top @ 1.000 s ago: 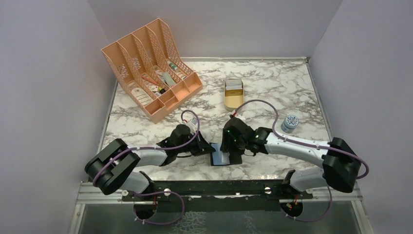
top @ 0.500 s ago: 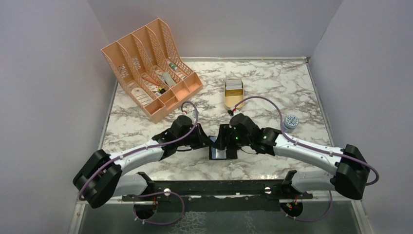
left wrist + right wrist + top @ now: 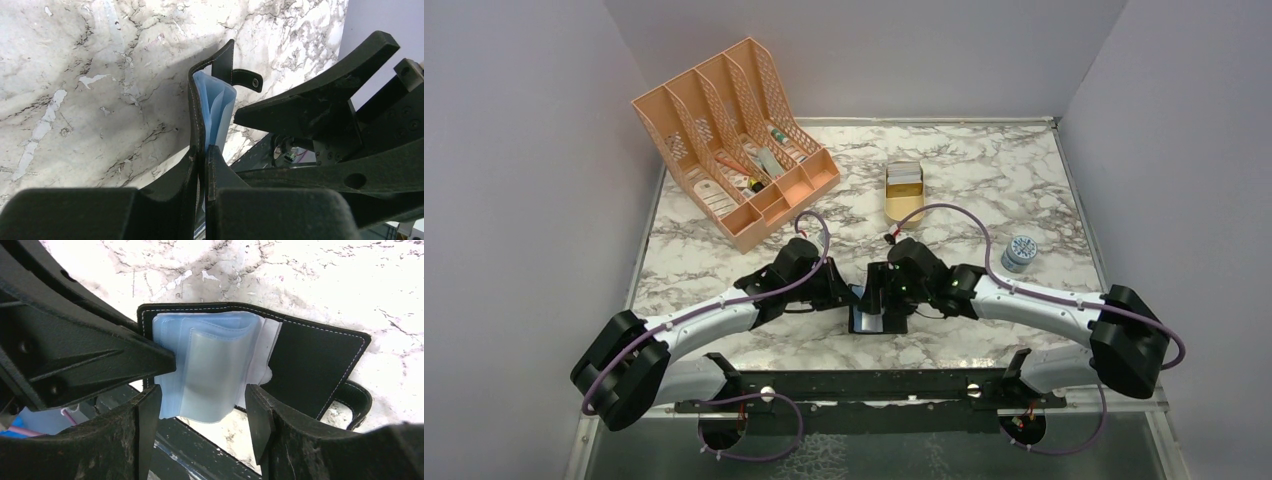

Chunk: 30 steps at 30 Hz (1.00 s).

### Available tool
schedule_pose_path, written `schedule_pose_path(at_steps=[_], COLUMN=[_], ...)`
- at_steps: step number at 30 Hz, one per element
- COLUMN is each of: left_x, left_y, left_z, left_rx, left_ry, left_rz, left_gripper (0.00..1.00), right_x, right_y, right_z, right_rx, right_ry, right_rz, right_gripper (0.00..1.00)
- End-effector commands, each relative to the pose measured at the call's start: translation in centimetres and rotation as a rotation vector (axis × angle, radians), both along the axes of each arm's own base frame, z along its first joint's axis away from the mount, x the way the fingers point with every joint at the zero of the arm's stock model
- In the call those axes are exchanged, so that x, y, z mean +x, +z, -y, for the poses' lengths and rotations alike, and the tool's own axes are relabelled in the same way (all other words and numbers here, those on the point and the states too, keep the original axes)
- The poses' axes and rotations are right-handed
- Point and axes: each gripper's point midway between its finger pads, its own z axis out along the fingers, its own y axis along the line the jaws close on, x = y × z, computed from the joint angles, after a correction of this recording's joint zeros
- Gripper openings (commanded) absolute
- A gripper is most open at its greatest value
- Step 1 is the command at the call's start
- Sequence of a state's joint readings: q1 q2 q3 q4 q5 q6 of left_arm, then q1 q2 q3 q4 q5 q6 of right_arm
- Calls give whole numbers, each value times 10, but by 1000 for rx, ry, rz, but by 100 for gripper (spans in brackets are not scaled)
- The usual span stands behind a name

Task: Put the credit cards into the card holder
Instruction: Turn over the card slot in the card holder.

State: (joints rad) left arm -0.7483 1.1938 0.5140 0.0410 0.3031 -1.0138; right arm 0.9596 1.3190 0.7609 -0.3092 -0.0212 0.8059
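Note:
The black card holder (image 3: 876, 320) is open near the table's front edge, its pale blue clear sleeves (image 3: 215, 365) fanned out. My left gripper (image 3: 852, 297) is shut on the holder's black cover (image 3: 196, 115) and holds it on edge; the snap tab (image 3: 245, 79) sticks out. My right gripper (image 3: 884, 298) is open, its fingers either side of the sleeves' lower edge (image 3: 202, 400), touching nothing that I can see. The credit cards (image 3: 904, 172) lie stacked in a gold tin at the back, whitish face up. No card is in either gripper.
A peach desk organiser (image 3: 734, 140) with pens and tags stands at the back left. The gold tin (image 3: 903, 205) stands at the back middle. A small round blue-grey tin (image 3: 1020, 253) sits behind the right arm. The black front rail (image 3: 874, 385) runs just below the holder.
Both arms have risen a little with the holder. The left gripper has kept its hold; the right gripper has moved in over the sleeves.

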Motion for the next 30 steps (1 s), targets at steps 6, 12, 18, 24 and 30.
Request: schedule_pose_path(at_steps=[6, 12, 18, 24, 30], left_x=[-1, -3, -4, -1, 2], left_y=[14, 12, 8, 0, 6], left_z=[8, 8, 7, 0, 1], left_rx=[-51, -52, -33, 37, 57], left_ry=[-25, -32, -38, -33, -31], left_rz=[15, 10, 2, -2, -5], left_gripper=[0, 0, 0, 0, 0], right_x=[8, 12, 16, 18, 15], right_y=[-17, -29, -38, -44, -35], right_z=[-3, 9, 31, 67, 101], right_rx=[-13, -76, -183, -347, -453], right_ry=[-12, -62, -139, -238, -330], right_rz=[7, 8, 12, 12, 21], right_gripper=[65, 64, 62, 61, 59])
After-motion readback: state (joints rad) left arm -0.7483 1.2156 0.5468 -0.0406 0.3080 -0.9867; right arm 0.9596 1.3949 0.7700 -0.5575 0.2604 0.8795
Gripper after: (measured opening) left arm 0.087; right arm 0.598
